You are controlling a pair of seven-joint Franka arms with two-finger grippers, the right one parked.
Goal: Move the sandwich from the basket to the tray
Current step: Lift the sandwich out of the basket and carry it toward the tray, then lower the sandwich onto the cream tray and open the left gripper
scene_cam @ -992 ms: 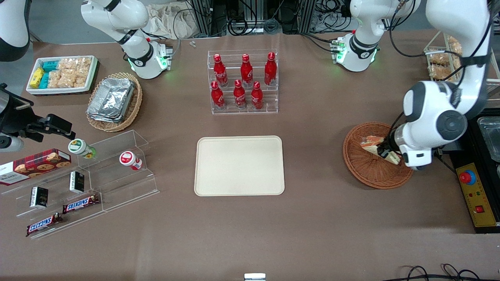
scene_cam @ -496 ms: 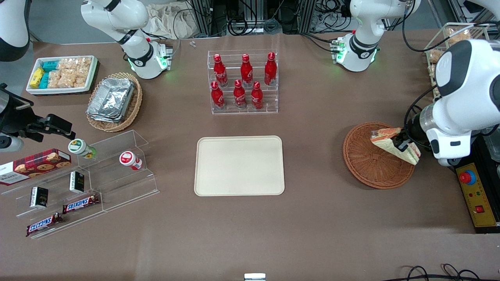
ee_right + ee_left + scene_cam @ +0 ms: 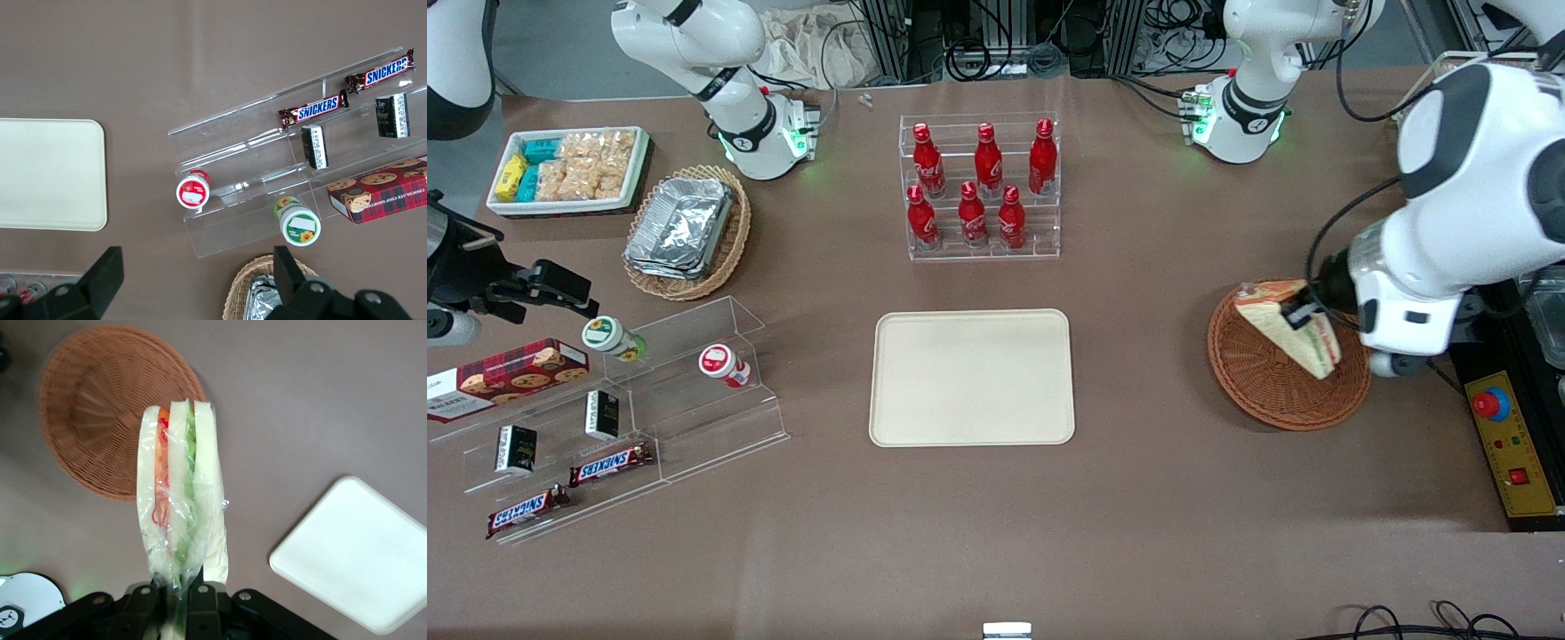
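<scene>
Now, jaws: the left arm's gripper (image 3: 1303, 313) is clamped on the sandwich (image 3: 1288, 327), its two black fingers (image 3: 195, 600) pinching the narrow end of the wedge through the clear wrap.
Gripper position: above the basket (image 3: 1267, 391), over the part of its rim farther from the front camera, toward the working arm's end of the bench (image 3: 1156, 516).
Sandwich: lifted clear of the basket, hanging in the air over it; the wrist view shows its edge with pale bread, red and orange filling and green layers (image 3: 180, 493).
Basket: round, reddish-brown wicker, nothing seen lying in it in the wrist view (image 3: 100, 407); it sits on the bench.
Tray: cream-beige, flat (image 3: 971, 377), at the middle of the bench, well apart from the basket and bare on top; three rounded corners show in the wrist view (image 3: 353, 553).
Other things: a clear rack of red bottles (image 3: 980, 187) stands farther from the front camera than the tray; a tan basket of foil containers (image 3: 687, 229) sits toward the parked arm's end.
</scene>
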